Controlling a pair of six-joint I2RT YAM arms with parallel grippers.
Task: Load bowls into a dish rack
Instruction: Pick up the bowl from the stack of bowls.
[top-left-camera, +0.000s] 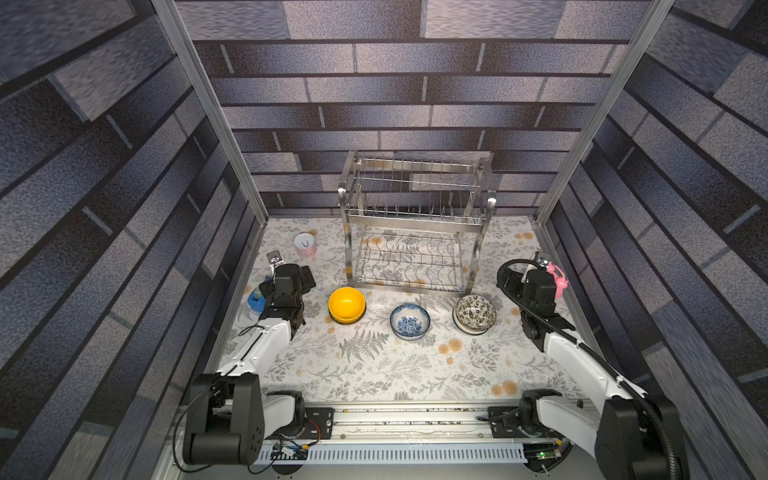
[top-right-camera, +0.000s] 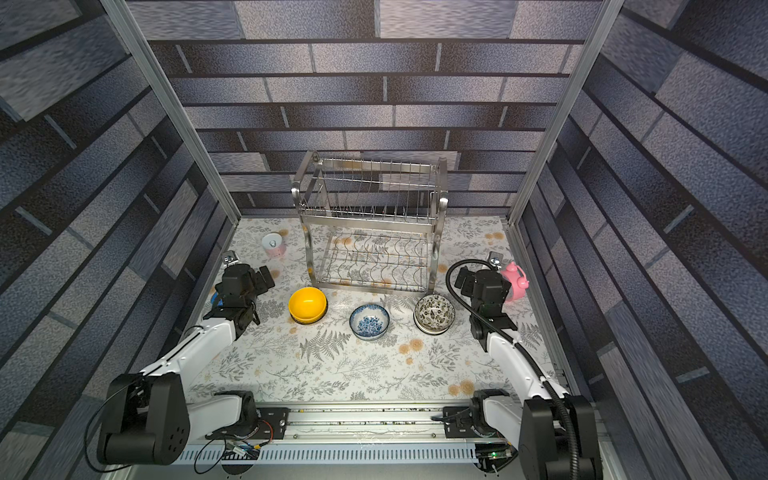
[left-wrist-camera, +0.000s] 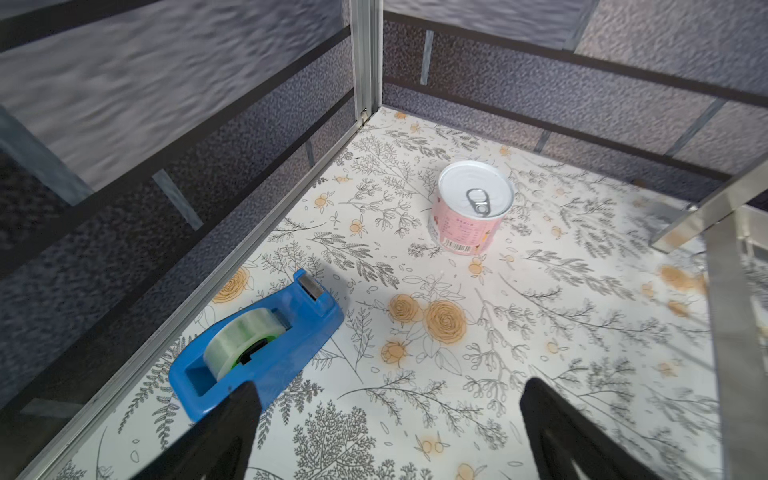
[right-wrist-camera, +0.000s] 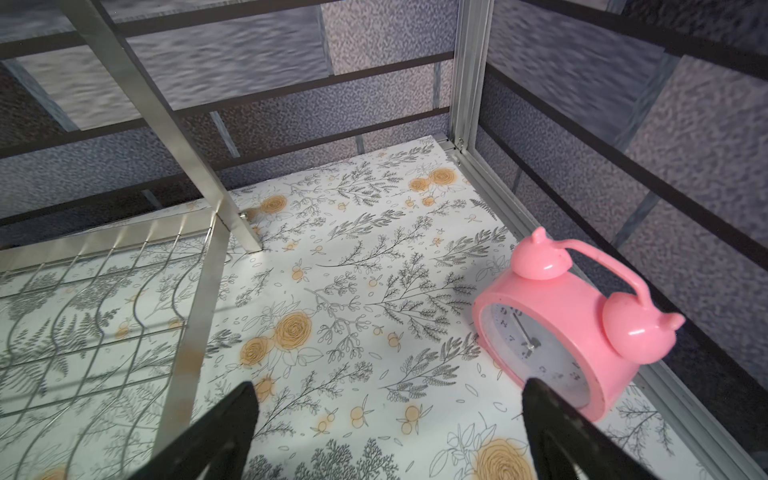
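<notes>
Three bowls stand in a row on the floral table in front of the dish rack (top-left-camera: 415, 216) (top-right-camera: 370, 212): a yellow bowl (top-left-camera: 346, 303) (top-right-camera: 307, 302) on the left, a blue-and-white bowl (top-left-camera: 409, 321) (top-right-camera: 369, 321) in the middle, and a dark leaf-patterned bowl (top-left-camera: 474, 311) (top-right-camera: 434, 311) on the right. The yellow and leaf-patterned ones each seem to rest on another bowl. The rack's two wire tiers are empty. My left gripper (left-wrist-camera: 386, 399) is open over bare table left of the yellow bowl. My right gripper (right-wrist-camera: 386, 399) is open, right of the leaf-patterned bowl, beside the rack's lower shelf (right-wrist-camera: 104, 316).
A pink-and-white can (top-left-camera: 305, 245) (left-wrist-camera: 473, 208) stands at the back left. A blue tape dispenser (left-wrist-camera: 257, 349) lies by the left wall, close to my left fingers. A pink alarm clock (right-wrist-camera: 573, 332) (top-right-camera: 513, 280) stands by the right wall. Walls enclose three sides.
</notes>
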